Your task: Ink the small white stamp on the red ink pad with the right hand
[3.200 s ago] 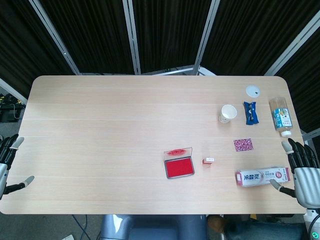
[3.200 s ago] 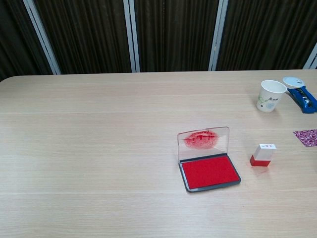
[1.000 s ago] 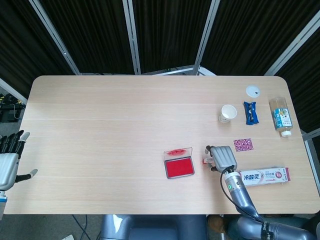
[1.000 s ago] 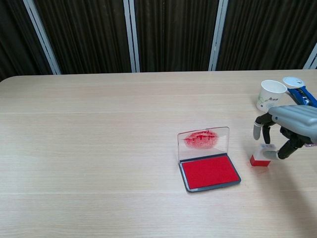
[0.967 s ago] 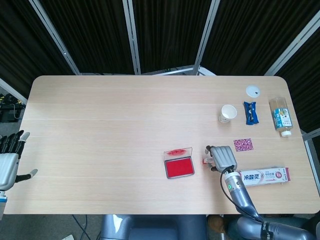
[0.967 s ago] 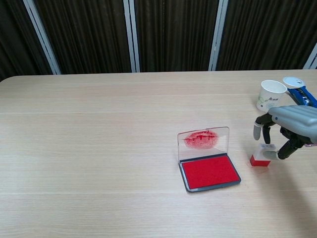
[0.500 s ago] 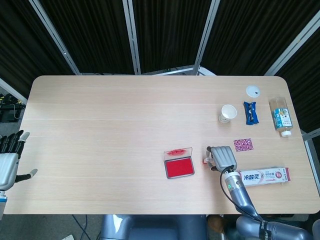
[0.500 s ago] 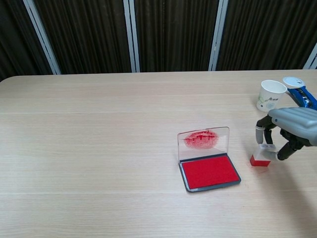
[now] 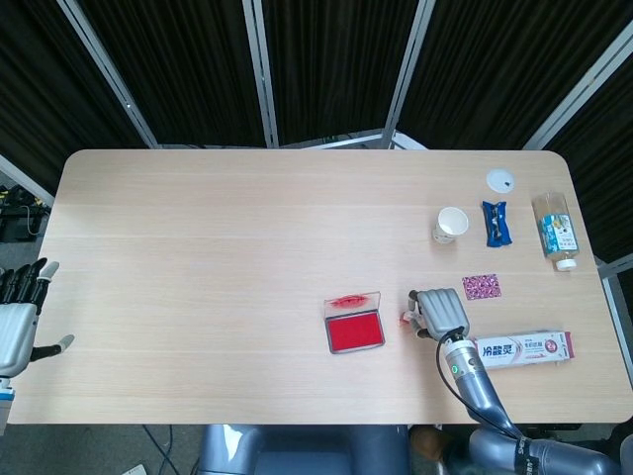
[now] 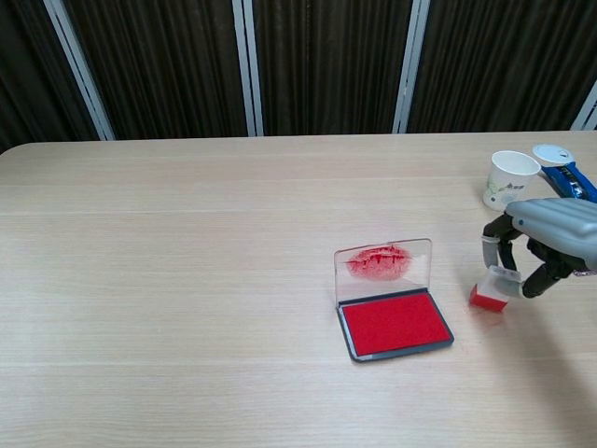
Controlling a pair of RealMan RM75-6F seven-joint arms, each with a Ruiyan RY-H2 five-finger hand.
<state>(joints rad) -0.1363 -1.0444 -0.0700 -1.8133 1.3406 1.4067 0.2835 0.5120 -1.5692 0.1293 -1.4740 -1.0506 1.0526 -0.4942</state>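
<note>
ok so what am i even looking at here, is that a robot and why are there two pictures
Yes, it is a robot with two arms, each ending in a mechanical hand with fingers. Both pictures show the same moment: one camera sits on its head looking down at the whole table, the other on its chest looking across it.

The right hand pinches a small white stamp with a red base, which looks tilted, just right of an open red ink pad. The left hand rests open at the table's left edge, holding nothing.

Further right lie a paper cup, a white lid, a blue wrapped snack packet, a plastic bottle on its side, a small patterned card and a toothpaste box.
</note>
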